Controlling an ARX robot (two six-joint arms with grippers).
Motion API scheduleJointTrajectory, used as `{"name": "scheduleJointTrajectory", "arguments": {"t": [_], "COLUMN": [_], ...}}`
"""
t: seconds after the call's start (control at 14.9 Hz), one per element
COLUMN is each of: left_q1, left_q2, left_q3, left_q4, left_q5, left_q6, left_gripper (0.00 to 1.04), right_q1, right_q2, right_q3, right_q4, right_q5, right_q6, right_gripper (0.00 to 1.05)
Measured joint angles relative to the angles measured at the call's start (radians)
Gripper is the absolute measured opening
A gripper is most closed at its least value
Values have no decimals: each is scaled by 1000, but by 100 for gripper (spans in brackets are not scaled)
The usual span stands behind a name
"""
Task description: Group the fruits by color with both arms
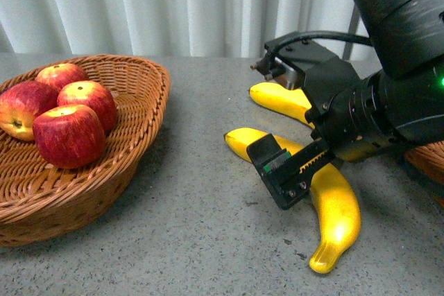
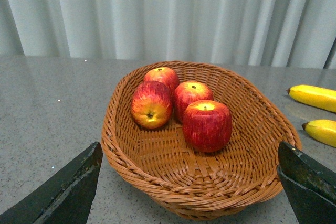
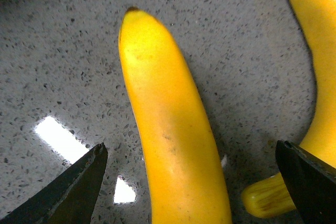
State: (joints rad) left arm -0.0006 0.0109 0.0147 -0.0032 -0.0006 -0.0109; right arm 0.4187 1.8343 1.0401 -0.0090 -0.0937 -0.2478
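1. Bananas (image 1: 336, 206), two of them, lie on the grey table (image 1: 194, 240), right of the basket (image 1: 149, 119).
2. Four apples (image 1: 69, 133) sit inside the basket.
3. Right gripper (image 3: 189, 148) is spread wide over one banana.
4. Left gripper (image 2: 189, 148) is spread too, facing the basket.

We see a grey speckled table (image 1: 201, 240) with a wicker basket (image 1: 135, 147) standing on its left part. To the right, the near banana (image 1: 338, 207) and the far banana (image 1: 281, 99) lie directly on the surface. At the right edge we glimpse another wicker rim (image 1: 429, 156).
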Motion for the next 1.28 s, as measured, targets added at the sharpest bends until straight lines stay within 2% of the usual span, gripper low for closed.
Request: {"name": "scheduleJointTrajectory", "arguments": {"t": [0.2,0.34,0.54,0.74,1.07,1.28], "left_q1": [0,0,0,0,0,0], "left_q2": [0,0,0,0,0,0], "left_q3": [0,0,0,0,0,0], "left_q4": [0,0,0,0,0,0], "left_q5": [0,0,0,0,0,0], "left_q6": [0,0,0,0,0,0], "left_gripper": [98,98,98,98,98,98], "right_q1": [14,28,16,-69,-325,-552], "right_q2": [19,13,-26,-214,-282,-275], "right_q3": [-8,-21,-29,-32,-26,-28], "right_q4": [-16,-8,-7,38,31,-1], "right_q5": [5,1,-22,-161,-167,-172], "right_q6": [-9,-22,-14,45,-40,-171], "right_gripper": [96,66,33,33,33,33]}}
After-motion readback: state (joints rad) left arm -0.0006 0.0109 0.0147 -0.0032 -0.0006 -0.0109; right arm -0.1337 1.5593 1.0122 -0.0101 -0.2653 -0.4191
